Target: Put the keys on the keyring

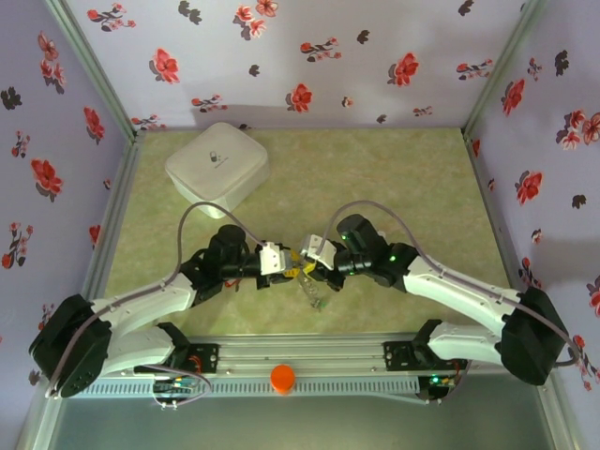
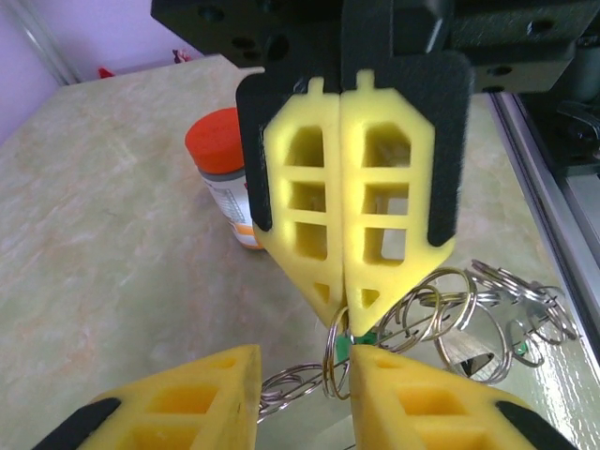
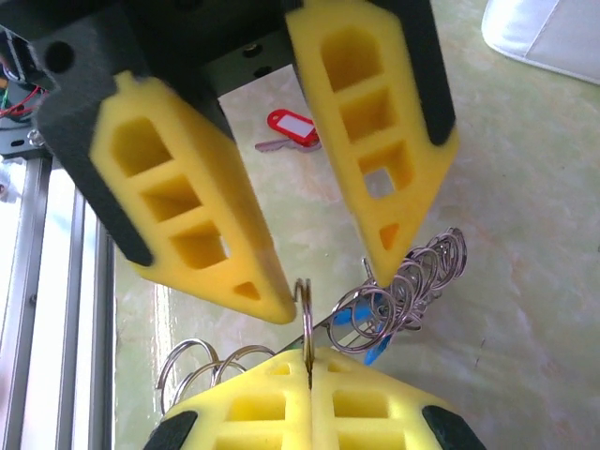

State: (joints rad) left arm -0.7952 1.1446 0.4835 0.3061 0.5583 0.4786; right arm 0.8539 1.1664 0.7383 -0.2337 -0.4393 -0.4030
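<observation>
Pinching ring (image 3: pixel 305 309), right claw (image 2: pixel 342 317), bottle label (image 2: pixel 230 202) unreadable

Keyring (image 2: pixel 329 361) — glossy metal; fingers (image 2: pixel 300 187) — matt plastic.

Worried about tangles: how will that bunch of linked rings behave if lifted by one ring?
Probably floppy: the linked rings are separate loops, so they'd dangle and swing under the ring the right fingers pinch. Thin bright wire likely slips in plastic. Looks light.
</observation>
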